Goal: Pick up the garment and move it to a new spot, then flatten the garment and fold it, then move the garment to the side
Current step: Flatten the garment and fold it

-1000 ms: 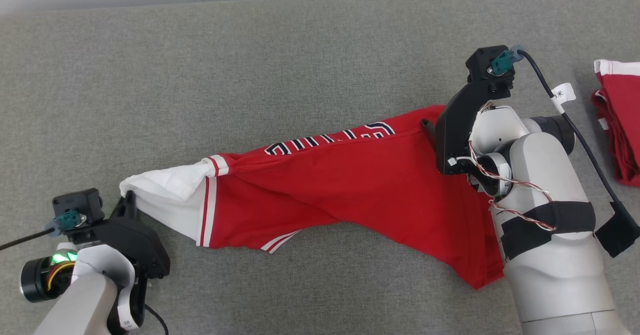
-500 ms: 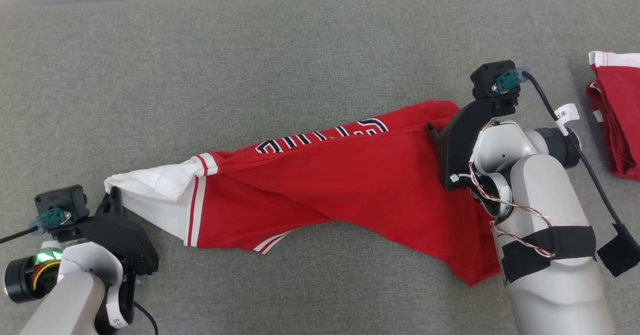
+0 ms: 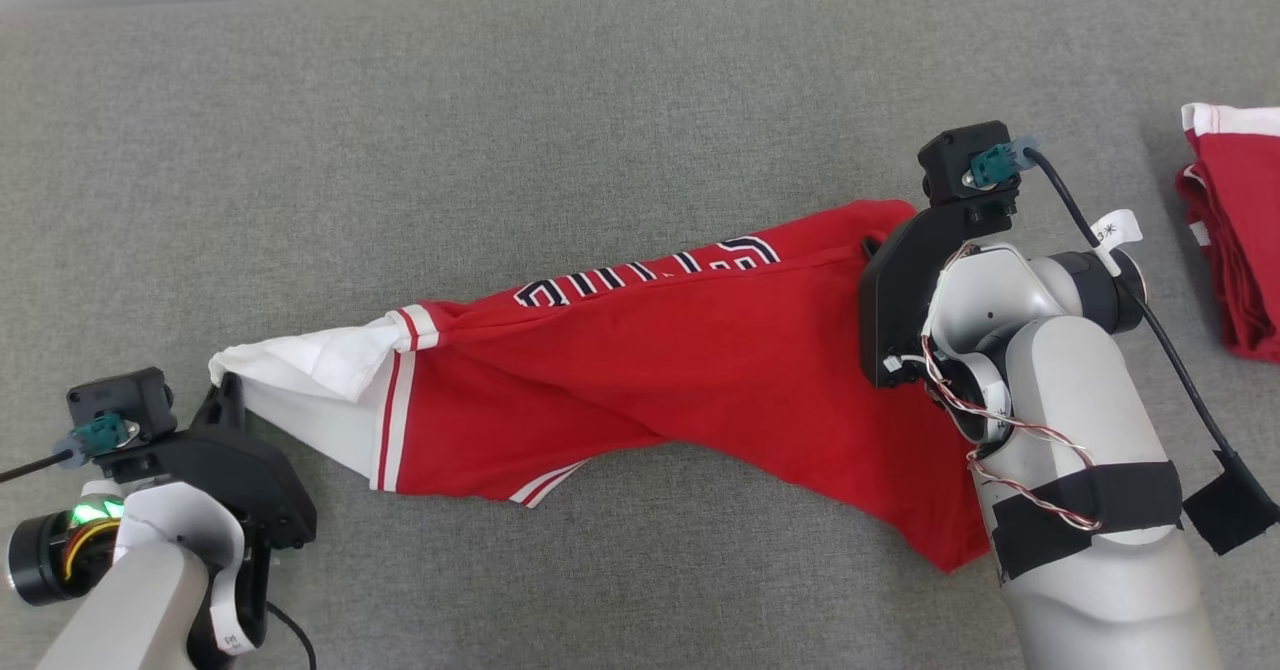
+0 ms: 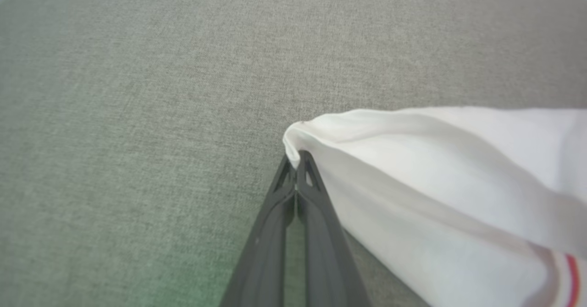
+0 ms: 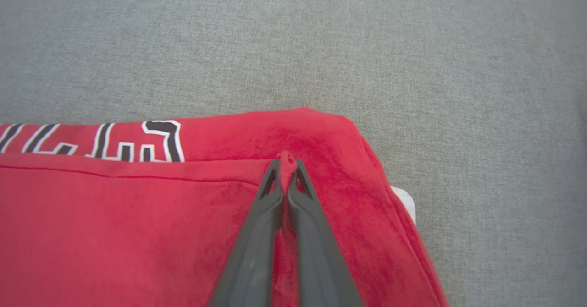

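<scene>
Garment [image 3: 700, 370] — red/white jersey, mid bench [image 3: 600, 100], strung taut btwn grippers, prob. for flattening. L gripper [image 4: 297, 158] pinching white sleeve [image 4: 435, 169]; R gripper [image 5: 286, 160] pinching red fold [image 5: 321, 133].

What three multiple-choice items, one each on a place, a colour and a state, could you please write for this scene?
1. Where does the left hand grip the garment?
A) the lettering
B) the red hem
C) the white sleeve

2. What colour is the surface beneath the garment?
A) grey
B) blue
C) brown

3. What state is the right hand in?
A) wide open
B) shut on red fabric
C) shut on nothing

Answers:
1 C: the left wrist view shows the edge of the white cloth pinched in that hand.
2 A: grey woven material surrounds the garment in every view.
3 B: the right wrist view shows a small fold of red fabric pinched in the closed hand.
</scene>
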Controlling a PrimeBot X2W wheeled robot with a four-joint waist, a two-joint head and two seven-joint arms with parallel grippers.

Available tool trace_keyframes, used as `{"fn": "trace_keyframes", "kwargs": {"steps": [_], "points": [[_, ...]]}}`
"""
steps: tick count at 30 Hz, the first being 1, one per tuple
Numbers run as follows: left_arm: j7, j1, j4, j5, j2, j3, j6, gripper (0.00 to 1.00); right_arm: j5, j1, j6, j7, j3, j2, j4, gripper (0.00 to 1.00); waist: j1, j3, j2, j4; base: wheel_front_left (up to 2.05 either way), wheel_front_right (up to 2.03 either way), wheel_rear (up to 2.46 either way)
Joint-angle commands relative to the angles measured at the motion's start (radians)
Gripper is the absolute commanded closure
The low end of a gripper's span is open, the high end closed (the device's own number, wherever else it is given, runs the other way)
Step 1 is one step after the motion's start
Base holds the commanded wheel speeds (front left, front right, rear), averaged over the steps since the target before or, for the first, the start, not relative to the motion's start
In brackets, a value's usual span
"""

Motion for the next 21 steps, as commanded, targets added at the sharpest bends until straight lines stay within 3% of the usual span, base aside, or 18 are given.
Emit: {"fn": "trace_keyframes", "kwargs": {"steps": [1, 6, 10, 21], "points": [[-0.018, 0.016, 0.003, -0.013, 0.007, 0.008, -0.002, 1.00, 0.005, 0.011, -0.002, -0.014, 0.002, 0.005, -0.010, 1.00, 0.0000, -0.009, -0.0001, -0.002, 0.00, 0.00, 0.00], [-0.078, -0.001, -0.015, -0.017, 0.007, 0.035, -0.011, 1.00, 0.015, 0.003, -0.002, -0.050, -0.015, 0.005, -0.029, 1.00, 0.0000, -0.030, -0.0001, -0.004, 0.00, 0.00, 0.00], [-0.147, -0.027, -0.049, -0.052, -0.006, 0.088, -0.047, 1.00, 0.041, -0.015, -0.002, -0.086, -0.036, 0.001, -0.054, 1.00, 0.0000, -0.055, -0.0001, -0.007, 0.00, 0.00, 0.00], [-0.187, -0.162, -0.170, -0.152, 0.012, 0.190, -0.151, 1.00, 0.181, -0.097, -0.002, -0.177, -0.010, -0.111, -0.133, 1.00, 0.0000, -0.136, -0.0001, -0.036, 0.00, 0.00, 0.00]]}}
